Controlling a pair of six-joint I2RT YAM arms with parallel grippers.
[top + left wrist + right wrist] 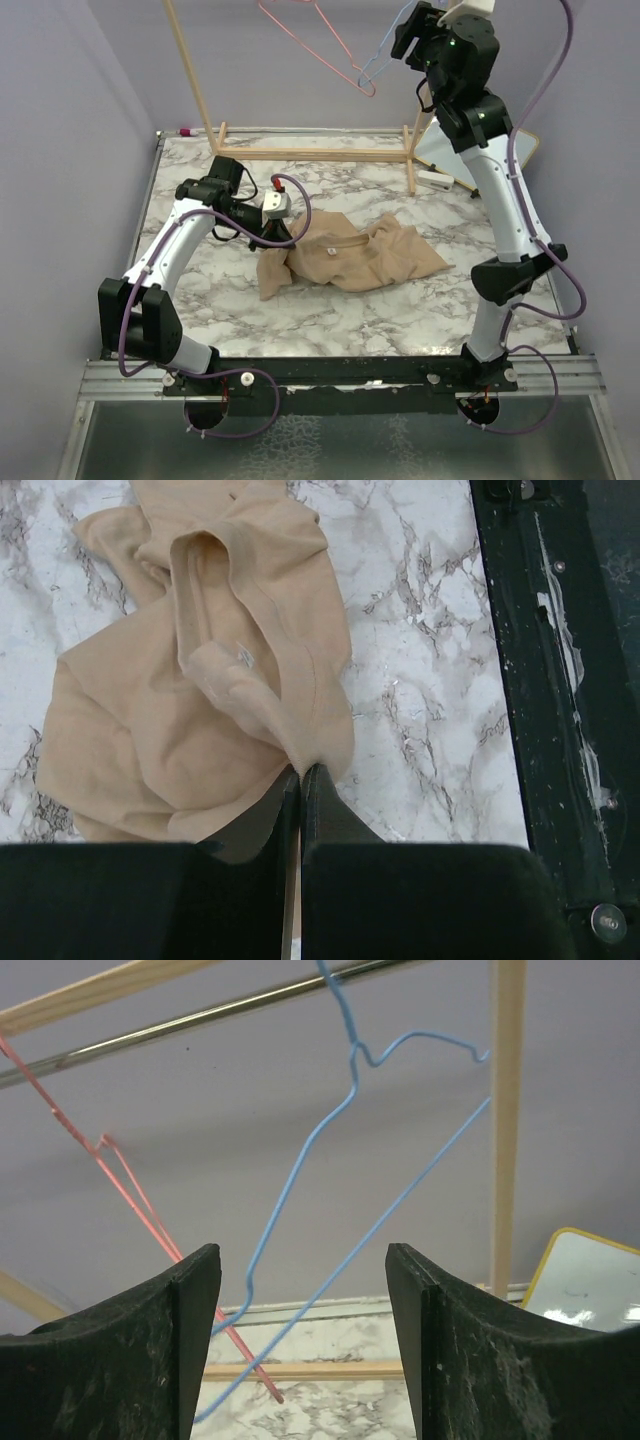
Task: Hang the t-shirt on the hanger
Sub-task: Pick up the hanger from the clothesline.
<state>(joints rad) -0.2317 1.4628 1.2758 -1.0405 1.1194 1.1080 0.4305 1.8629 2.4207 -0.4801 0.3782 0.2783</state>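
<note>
**Left gripper [301,772] pinching the t-shirt [180,710], right gripper [303,1260] spread at the hanger [330,1120]**

Your left fingers are pressed together with a fold of the tan shirt caught between the tips. From that wrist, the rest of the garment lies crumpled ahead and to the left of the jaws on the marble table [430,680]. The neck opening faces up, with a small label [243,657] inside it. The black table edge runs past on the right side of that view.

Your right gripper is raised high with its fingers wide apart and nothing between them. The light-blue wire hanger hangs straight ahead of it from the metal rail [200,1018], framed in the gap between the fingers and not touching either one. Whether it is close enough to grab, I can't tell. A pink hanger [120,1175] hangs from the same rail, ahead and to the left, and crosses the blue one low down. A wooden post [505,1120] stands ahead and to the right, with a yellow-rimmed white board [590,1280] beyond it.
</note>
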